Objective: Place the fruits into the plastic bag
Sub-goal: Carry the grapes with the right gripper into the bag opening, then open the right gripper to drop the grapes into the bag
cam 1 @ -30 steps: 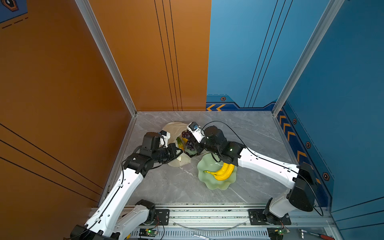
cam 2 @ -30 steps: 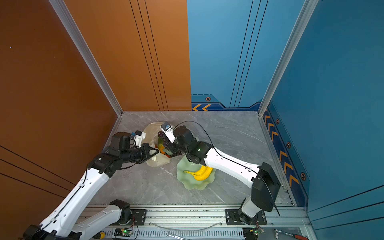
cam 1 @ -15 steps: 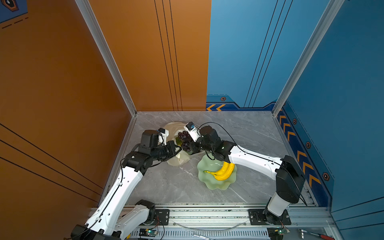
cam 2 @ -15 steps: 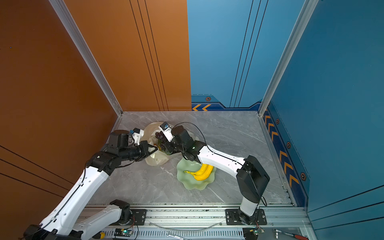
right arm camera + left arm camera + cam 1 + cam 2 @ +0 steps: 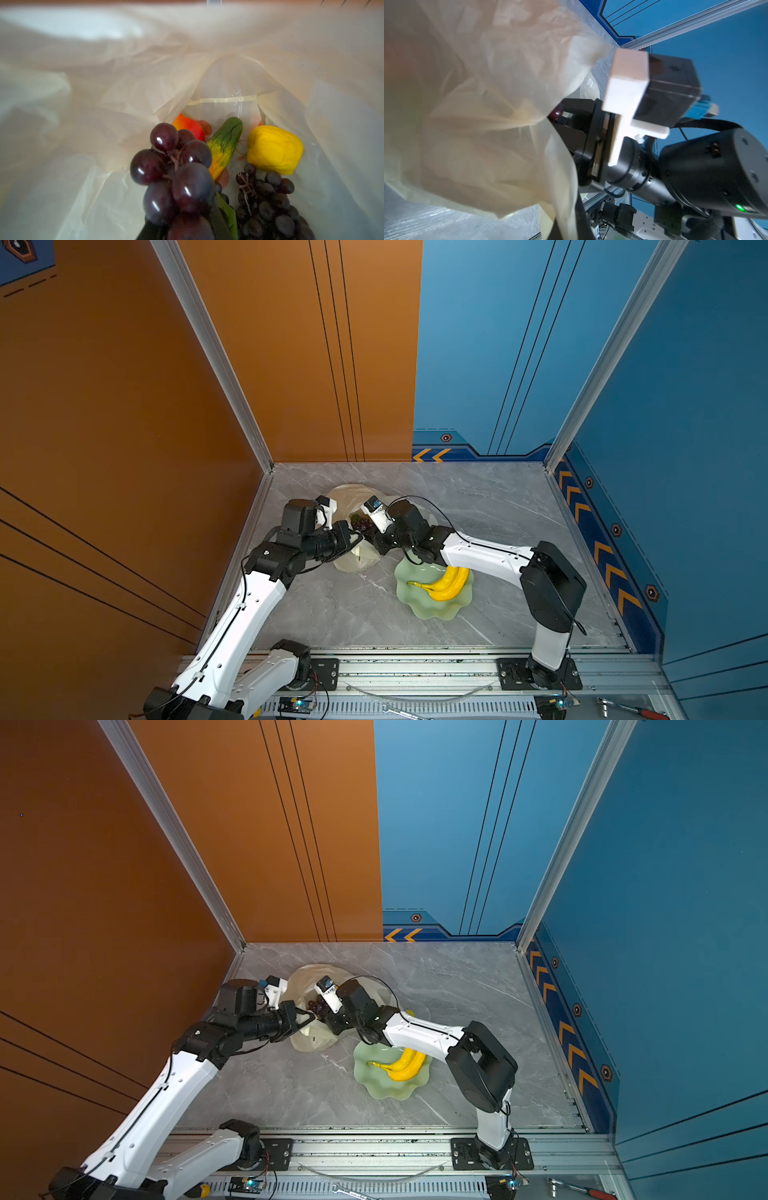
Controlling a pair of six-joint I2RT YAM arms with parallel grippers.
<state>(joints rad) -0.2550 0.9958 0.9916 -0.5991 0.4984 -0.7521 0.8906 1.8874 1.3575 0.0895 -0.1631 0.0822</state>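
Note:
The plastic bag (image 5: 351, 499) (image 5: 305, 977) lies open at the back left of the floor. My left gripper (image 5: 360, 536) is shut on its near rim, and the film (image 5: 488, 99) covers the left half of the left wrist view. A dark purple grape bunch (image 5: 176, 176) (image 5: 360, 525) hangs at the bag's mouth with my right gripper (image 5: 371, 533) shut on it. Inside the bag lie a second grape bunch (image 5: 270, 203), a yellow fruit (image 5: 274, 149), a green-yellow fruit (image 5: 225, 143) and a red-orange mango (image 5: 189, 127). Two yellow bananas (image 5: 446, 583) (image 5: 405, 1064) rest on the dish.
The pale green wavy-edged dish (image 5: 419, 608) sits right of the bag, under the right forearm. The orange wall stands close behind the left arm. A red-handled ratchet (image 5: 625, 707) and a wrench (image 5: 401, 710) lie on the front rail.
The right gripper has carried the grape bunch down, further into the bag's mouth. The left gripper has kept its hold on the bag's rim and barely shifted.

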